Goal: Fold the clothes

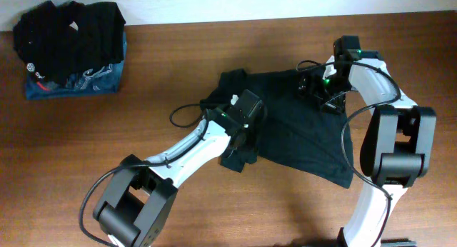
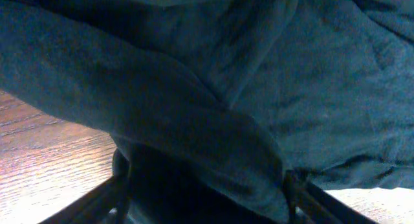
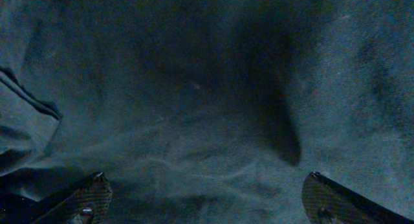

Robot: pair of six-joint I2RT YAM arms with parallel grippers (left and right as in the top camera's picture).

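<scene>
Overhead: a black shirt (image 1: 300,140) lies mostly flat at the centre of the table (image 1: 178,54), rumpled along its 9 o'clock side. The left jaws sit at its 7 o'clock edge. The right jaws are over its 1 o'clock corner. From here the gap of either pair cannot be read. Well apart, at the table's 10 o'clock corner, is a pile (image 1: 71,47) of other garments.

Left wrist: a thick fold of the shirt (image 2: 323,88) bulges between the left jaws. They stand wide on either side of the fold and are not visibly pinching it. Bare table (image 2: 45,166) shows at 8 o'clock.

Right wrist: the right jaws are wide and hold nothing. They hang just above smooth shirt (image 3: 194,88), which fills the view.

The step in hand appears to be taking hold of this edge so it can be folded across. To do it well, the left jaws likely need a deep bite that catches every layer of the fold, not only the top skin. The lift should be low, towards 3 o'clock. The right jaws could pin or grip the 1 o'clock corner so the shirt does not slide.
</scene>
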